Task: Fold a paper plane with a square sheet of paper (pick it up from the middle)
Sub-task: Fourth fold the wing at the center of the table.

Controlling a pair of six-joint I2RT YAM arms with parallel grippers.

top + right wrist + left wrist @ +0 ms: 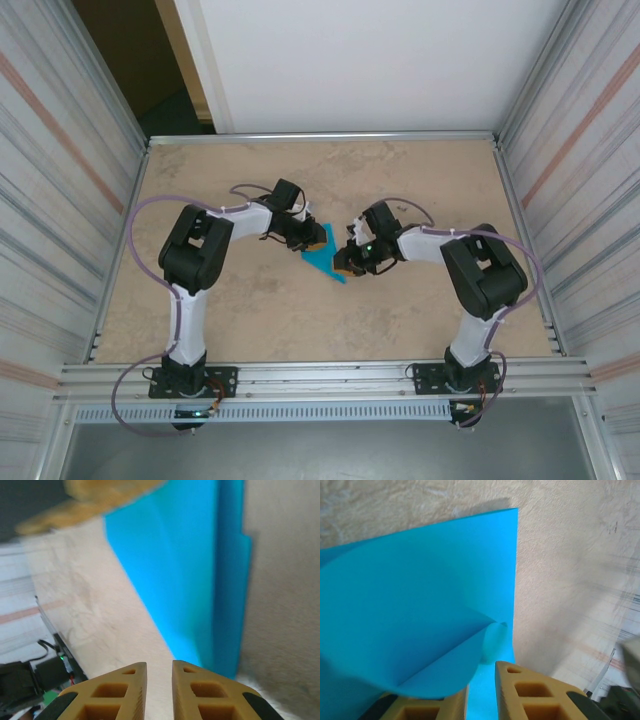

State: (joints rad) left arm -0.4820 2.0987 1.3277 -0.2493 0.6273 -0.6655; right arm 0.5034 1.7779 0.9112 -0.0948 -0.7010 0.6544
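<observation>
My left gripper (300, 232) was part open around the square sheet of paper (325, 255). In the left wrist view, the teal sheet (420, 605) ran down into the narrow slot between my yellow fingers (520, 690), and a curled flap covered the other finger. My right gripper (345, 262) stood only a slit apart with nothing in it; in its wrist view I saw bare table (100, 605) between the fingertips (159, 666). The creased paper (185, 570) rose just beyond my right-hand finger, and I could not tell whether they touched. The paper sat mid-table (400, 170) between my two grippers.
</observation>
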